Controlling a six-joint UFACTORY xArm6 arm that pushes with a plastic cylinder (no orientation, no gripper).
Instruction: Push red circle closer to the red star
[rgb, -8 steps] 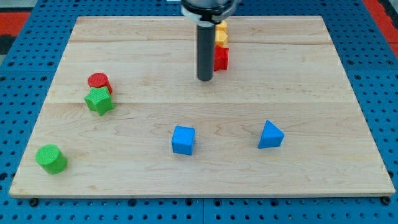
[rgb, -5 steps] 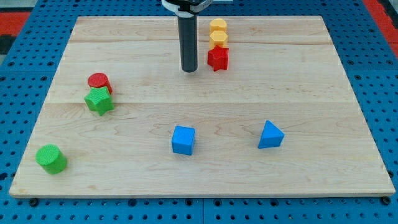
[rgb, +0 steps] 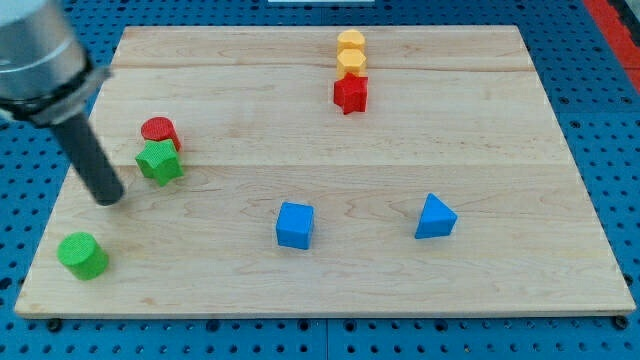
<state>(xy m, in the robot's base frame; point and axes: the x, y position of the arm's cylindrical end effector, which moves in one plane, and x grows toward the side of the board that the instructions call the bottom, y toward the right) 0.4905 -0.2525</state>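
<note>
The red circle (rgb: 158, 130) sits at the board's left, touching the green star (rgb: 159, 162) just below it. The red star (rgb: 350, 94) sits far off at the upper middle, right under two stacked yellow blocks (rgb: 350, 52). My tip (rgb: 108, 197) rests on the board to the lower left of the green star, a short gap away from it, and farther below-left of the red circle.
A green cylinder (rgb: 82, 255) lies near the bottom left corner, below my tip. A blue cube (rgb: 295, 224) and a blue triangle (rgb: 434, 216) sit in the lower middle and lower right. The wooden board (rgb: 500, 150) lies on a blue pegboard.
My tip has swept from beside the red star at the upper middle across to the left side, ending below-left of the green star. No block has moved.
</note>
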